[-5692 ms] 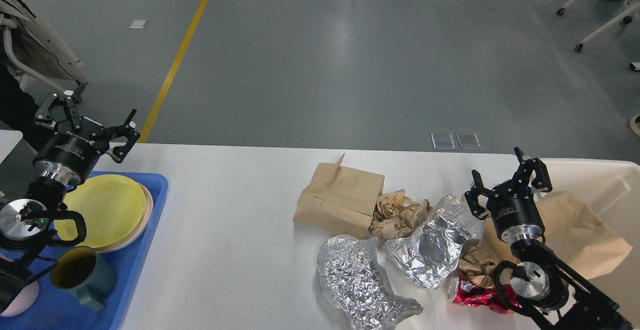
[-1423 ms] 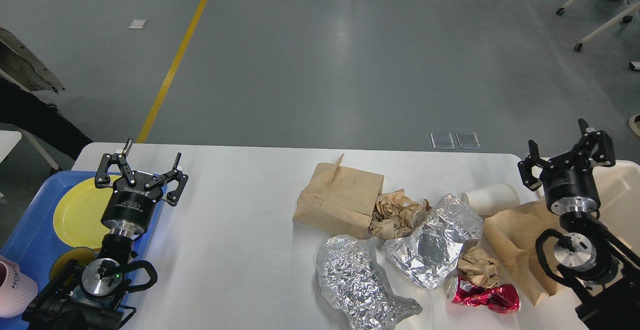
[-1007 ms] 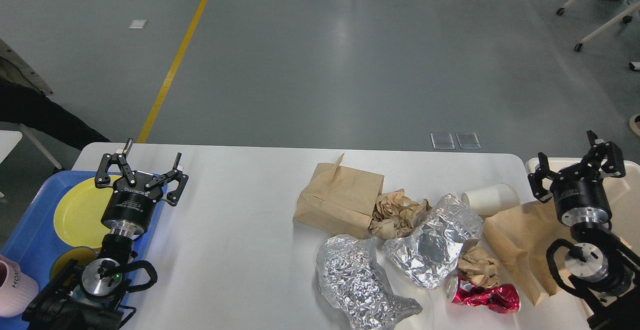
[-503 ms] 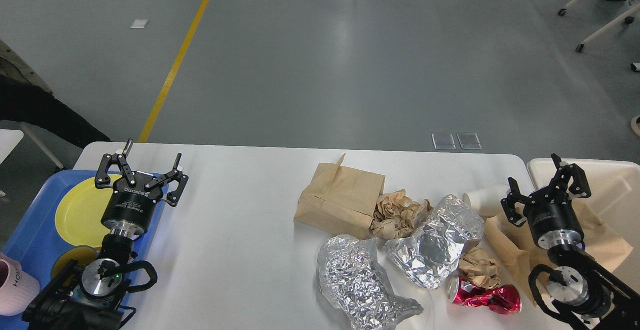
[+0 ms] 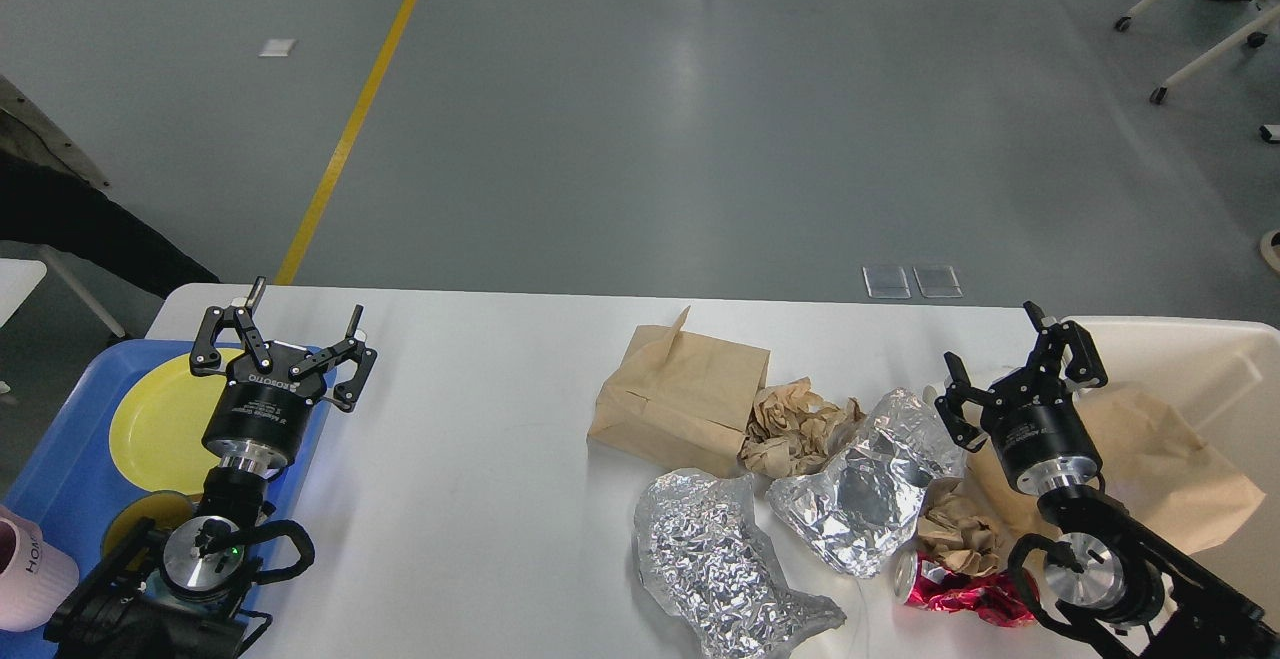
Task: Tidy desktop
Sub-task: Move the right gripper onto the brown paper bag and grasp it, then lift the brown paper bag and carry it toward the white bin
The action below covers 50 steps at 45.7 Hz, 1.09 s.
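- Your white bench [image 5: 480, 459] fills the lower half of the head view, its far edge running along the grey floor.
- Your left tool [image 5: 283, 339] hangs empty with its fingers spread, over the right edge of the blue tray [image 5: 60, 459] at the bench's left end.
- In that tray you can see a yellow plate [image 5: 150, 419] and, at the frame's edge, a pink cup [image 5: 25, 569].
- Your right tool [image 5: 1018, 374] is also spread and holds nothing; it sits above the litter on the right.
- That litter lies close together: a flat brown paper bag [image 5: 680, 401], crumpled brown paper [image 5: 795, 424], two foil sheets [image 5: 715, 559] [image 5: 865, 484], and a crushed red can [image 5: 950, 594] near your right arm.
- A second brown bag [image 5: 1170, 469] drapes from the bench into the cream bin [image 5: 1200, 349] at the right.
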### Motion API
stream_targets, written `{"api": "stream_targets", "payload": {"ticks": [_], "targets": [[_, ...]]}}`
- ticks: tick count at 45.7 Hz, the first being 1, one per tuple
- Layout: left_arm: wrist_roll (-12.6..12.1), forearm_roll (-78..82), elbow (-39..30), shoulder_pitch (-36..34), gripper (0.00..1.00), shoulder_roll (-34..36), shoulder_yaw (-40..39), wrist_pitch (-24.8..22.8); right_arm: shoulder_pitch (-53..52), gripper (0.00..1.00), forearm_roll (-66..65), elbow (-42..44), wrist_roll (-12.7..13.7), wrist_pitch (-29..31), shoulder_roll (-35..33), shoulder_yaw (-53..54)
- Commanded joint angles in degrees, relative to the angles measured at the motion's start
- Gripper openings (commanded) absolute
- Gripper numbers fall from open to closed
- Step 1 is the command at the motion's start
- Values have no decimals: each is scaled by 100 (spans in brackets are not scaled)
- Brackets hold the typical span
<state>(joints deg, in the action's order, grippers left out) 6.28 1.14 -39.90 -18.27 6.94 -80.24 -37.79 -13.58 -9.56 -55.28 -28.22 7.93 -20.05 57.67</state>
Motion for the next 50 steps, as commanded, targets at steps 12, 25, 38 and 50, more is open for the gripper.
{"api": "stream_targets", "payload": {"ticks": [12, 25, 38, 50], "targets": [[5, 0, 0, -1, 97, 0, 0, 0, -628, 100, 7, -35, 712, -468, -157, 25], [5, 0, 0, -1, 97, 0, 9, 0, -1698, 100, 25, 18, 686, -345, -1412, -1563], [5, 0, 0, -1, 97, 0, 0, 0, -5274, 100, 33, 35, 686, -196, -1941, -7284], [5, 0, 0, -1, 97, 0, 9, 0, -7859, 100, 165, -79, 686, 1172, -1177, -10722]]}}
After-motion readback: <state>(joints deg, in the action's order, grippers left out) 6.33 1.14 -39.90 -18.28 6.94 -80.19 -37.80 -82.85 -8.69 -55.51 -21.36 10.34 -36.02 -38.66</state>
